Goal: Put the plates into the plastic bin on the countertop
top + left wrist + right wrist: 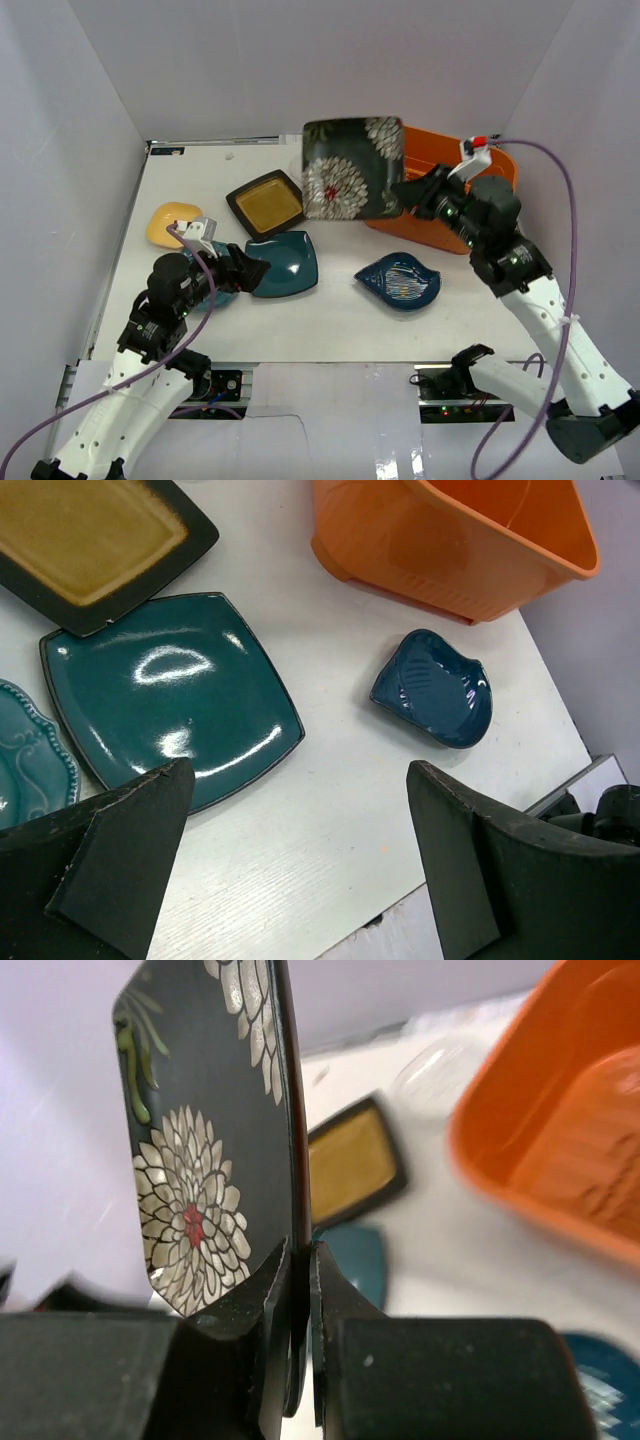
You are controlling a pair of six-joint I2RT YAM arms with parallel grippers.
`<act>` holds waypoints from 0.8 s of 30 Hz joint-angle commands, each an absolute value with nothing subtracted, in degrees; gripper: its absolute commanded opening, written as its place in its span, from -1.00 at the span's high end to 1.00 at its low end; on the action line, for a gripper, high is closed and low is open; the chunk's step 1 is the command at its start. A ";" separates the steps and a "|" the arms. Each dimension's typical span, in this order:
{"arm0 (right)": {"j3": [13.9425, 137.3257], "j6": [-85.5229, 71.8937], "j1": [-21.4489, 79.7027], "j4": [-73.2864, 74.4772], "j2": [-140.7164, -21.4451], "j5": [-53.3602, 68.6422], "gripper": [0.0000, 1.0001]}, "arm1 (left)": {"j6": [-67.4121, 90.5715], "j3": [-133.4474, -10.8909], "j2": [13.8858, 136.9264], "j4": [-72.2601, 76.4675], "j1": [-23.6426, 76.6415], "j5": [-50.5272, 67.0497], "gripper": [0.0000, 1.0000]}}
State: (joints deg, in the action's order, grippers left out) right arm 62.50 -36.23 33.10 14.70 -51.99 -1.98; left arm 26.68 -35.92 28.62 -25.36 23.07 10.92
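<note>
When you look down from the top, the right tool [402,190] is squeezed tight on the edge of the black flower plate [350,168] and holds it up in the air at the upper middle of the frame. The plate is tipped up so its flowers face the camera, and it hides part of the left wall of the orange bin [425,150]. The bin sits on the white tabletop [330,325] at the upper right. More plates lie flat on the tabletop, among them the yellow plate [170,222] at the left, the black plate with the amber middle [266,203] near the centre, the teal square plate [288,262] just below it, and the blue leaf plate [398,280] to the right of that. The left tool [255,272] sits well above the left side of the teal square plate. In the left wrist view, its two fingers [110,860] stand wide apart at the bottom of the frame with nothing between them. The teal square plate lies above the left finger, a teal round plate [30,755] peeks in at the left edge, and the blue leaf plate lies near the bin at the upper right. In the right wrist view, the two fingers pinch the bottom edge of the black flower plate, which stands straight up. The bin is at the right of the frame, apart from the plate.
</note>
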 commanded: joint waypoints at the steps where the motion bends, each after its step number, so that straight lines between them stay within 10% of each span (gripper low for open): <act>1: 69.68 -34.89 19.72 7.21 -56.94 3.06 0.85 | 27.07 -36.04 27.25 -25.58 23.90 10.02 -0.96; 9: 74.27 -37.97 -2.25 7.12 -67.66 14.93 0.85 | 27.42 -35.86 25.75 -25.58 26.10 9.84 -0.96; 24: 64.78 -33.31 -6.68 5.98 -76.63 13.71 0.85 | 31.98 -34.20 30.67 -23.91 28.92 17.30 -0.96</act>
State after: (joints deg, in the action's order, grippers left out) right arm 64.77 -33.01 -6.42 16.16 -76.01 10.52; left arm 29.08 -35.79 29.02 -24.99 28.49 12.05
